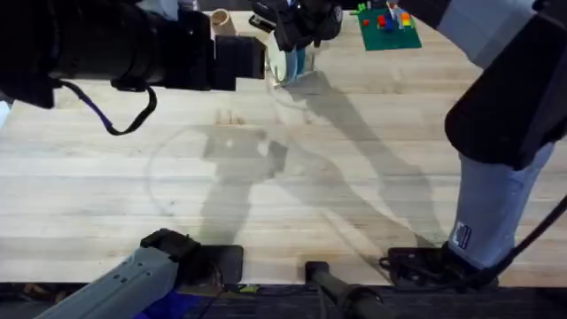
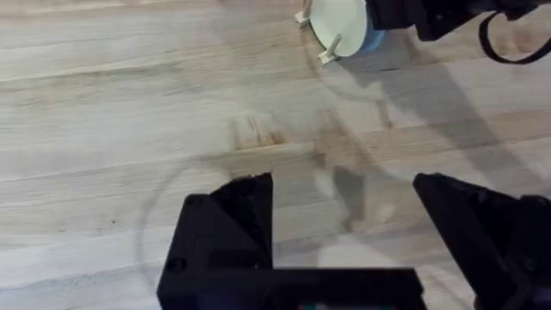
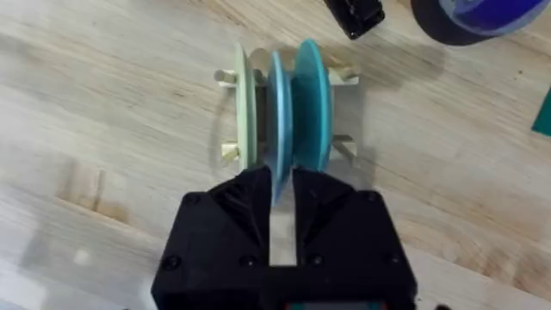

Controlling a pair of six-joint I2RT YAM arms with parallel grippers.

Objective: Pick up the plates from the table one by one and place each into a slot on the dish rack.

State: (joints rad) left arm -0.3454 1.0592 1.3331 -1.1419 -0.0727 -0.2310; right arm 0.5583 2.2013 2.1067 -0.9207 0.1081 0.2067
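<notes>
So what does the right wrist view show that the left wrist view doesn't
Right wrist alone: three plates on edge in the rack, cream, light blue and teal, with the right pincer opening around the light blue plate's rim, plus a dark tape roll.
Left wrist alone: the left pincer, open over bare table.
Both: the rack, the cream plate and the wooden table.
</notes>
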